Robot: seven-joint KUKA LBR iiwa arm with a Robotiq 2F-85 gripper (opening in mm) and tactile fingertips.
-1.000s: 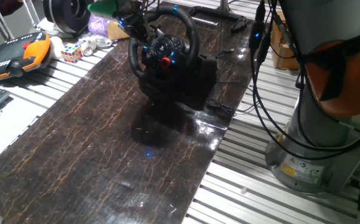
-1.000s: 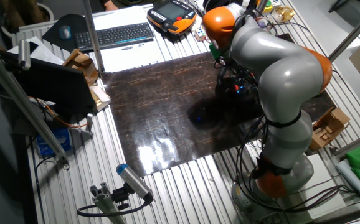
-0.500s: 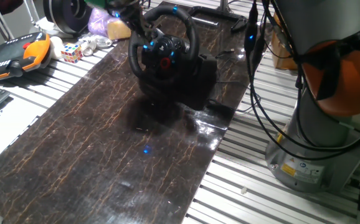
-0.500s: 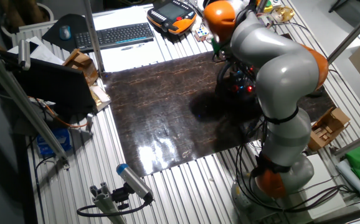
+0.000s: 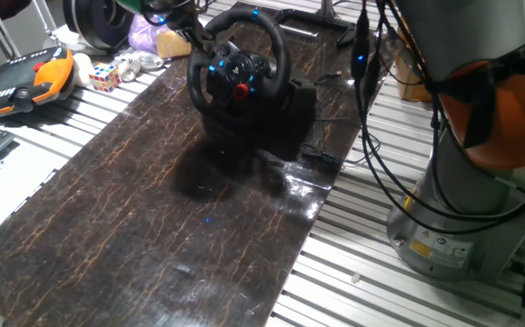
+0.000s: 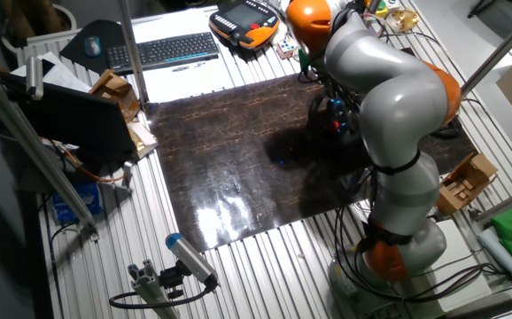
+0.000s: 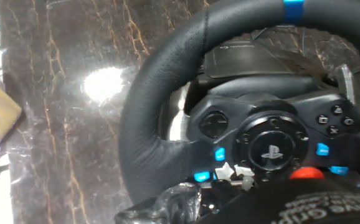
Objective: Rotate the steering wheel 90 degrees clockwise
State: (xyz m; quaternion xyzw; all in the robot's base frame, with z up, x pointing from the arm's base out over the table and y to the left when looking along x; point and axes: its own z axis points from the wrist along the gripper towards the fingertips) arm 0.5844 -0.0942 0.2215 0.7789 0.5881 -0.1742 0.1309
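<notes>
Up at the far end of the table (image 5: 135,209), the gripper (image 5: 183,20) hangs over the upper left of the wheel (image 5: 238,65), close to the rim. Its fingers cannot be made out in either fixed view, and the hand view shows none clearly, only a dark curved shape along the bottom edge, so whether the jaws are wide, narrow or closed on the rim cannot be told.

What could go wrong, as a judgement: if there is no firm hold on the thick rim, the fingers may slide along the leather when the arm sweeps round, and the wheel would turn short of a quarter. The arc must also keep to the hub's centre; a straight pull would drag the base (image 5: 276,113) across the glossy table instead of turning the wheel. Cables (image 5: 321,156) trail beside the base and could catch.

From the hand, the wheel (image 7: 186,99) fills the view. Its rim curves from lower left up over the top, where a blue stripe (image 7: 293,10) marks it. The hub (image 7: 270,152) sits lower right, with small blue lights and a red button (image 7: 307,174) at the bottom edge. In the other fixed view the arm (image 6: 389,89) hides most of the wheel (image 6: 337,115).
</notes>
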